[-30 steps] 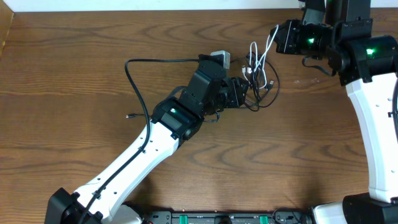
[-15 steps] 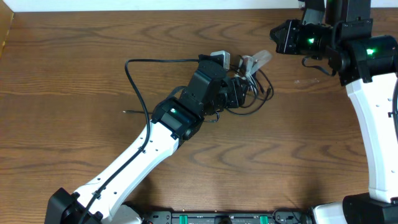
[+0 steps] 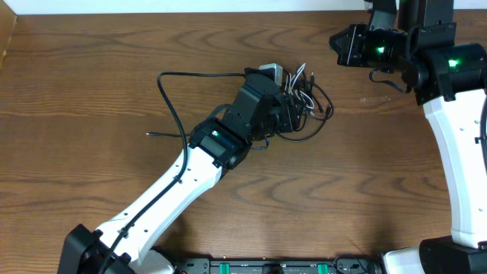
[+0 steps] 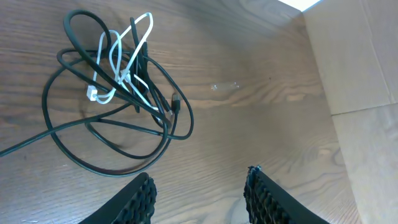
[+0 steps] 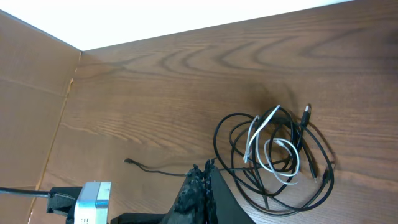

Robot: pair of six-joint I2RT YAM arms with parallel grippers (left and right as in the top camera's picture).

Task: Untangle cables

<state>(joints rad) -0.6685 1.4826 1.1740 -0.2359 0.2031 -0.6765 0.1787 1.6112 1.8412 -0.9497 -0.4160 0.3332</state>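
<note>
The cables (image 3: 307, 97), black cords with a white cord (image 4: 93, 94) looped through them, lay bunched on the table (image 3: 91, 167) just ahead of the left gripper (image 4: 199, 177), whose jaws stood apart and empty, clear of the tangle. The right gripper (image 5: 202, 174), fingers pressed together on nothing, hung well apart from the bundle

Black and white cables (image 4: 118, 93), tangled heap, lying flat
</note>
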